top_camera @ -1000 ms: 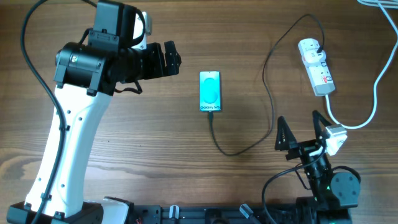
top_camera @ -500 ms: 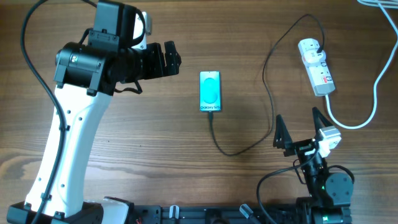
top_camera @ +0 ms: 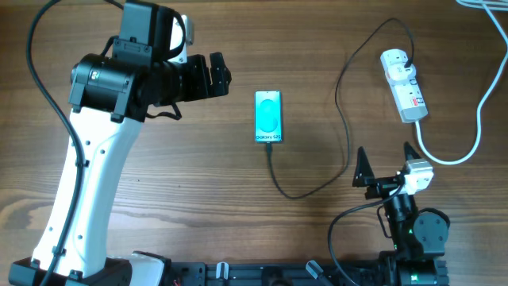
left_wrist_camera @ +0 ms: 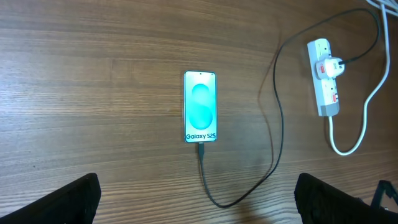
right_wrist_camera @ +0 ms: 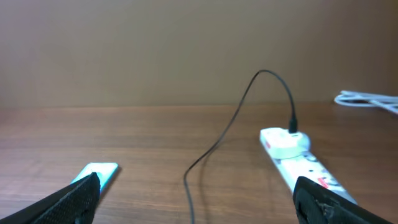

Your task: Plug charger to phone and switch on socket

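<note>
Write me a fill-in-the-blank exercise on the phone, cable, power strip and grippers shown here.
1. The black cable joins the phone at its ____ edge.
2. The cable's white plug sits in the power strip, which has small ____ switches.
3. The left gripper and the right gripper are both ____ and hold nothing.

Missing words: bottom; red; open.
</note>
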Available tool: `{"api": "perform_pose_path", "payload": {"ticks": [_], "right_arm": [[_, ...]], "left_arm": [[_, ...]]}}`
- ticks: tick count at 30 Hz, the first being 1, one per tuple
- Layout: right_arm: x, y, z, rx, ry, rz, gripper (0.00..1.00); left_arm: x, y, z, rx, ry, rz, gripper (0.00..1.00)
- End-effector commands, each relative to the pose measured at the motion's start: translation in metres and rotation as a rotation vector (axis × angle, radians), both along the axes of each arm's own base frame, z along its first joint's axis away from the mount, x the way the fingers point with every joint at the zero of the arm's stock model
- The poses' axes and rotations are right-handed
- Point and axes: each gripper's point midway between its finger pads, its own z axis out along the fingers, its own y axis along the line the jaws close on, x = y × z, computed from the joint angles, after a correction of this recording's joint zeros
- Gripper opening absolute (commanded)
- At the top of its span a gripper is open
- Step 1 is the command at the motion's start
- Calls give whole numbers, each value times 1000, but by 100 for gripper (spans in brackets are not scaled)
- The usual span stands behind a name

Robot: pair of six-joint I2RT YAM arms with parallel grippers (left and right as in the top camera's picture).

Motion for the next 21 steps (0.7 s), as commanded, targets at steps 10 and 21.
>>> {"api": "perform_pose_path", "payload": {"ticks": [10, 21], "right_arm": [[0, -10, 2, -110, -20, -57, 100], [0, -13, 2, -94, -17, -72, 100]], "left_arm": [[0, 4, 4, 7, -16, 6, 100], [0, 4, 4, 7, -16, 6, 100]]}}
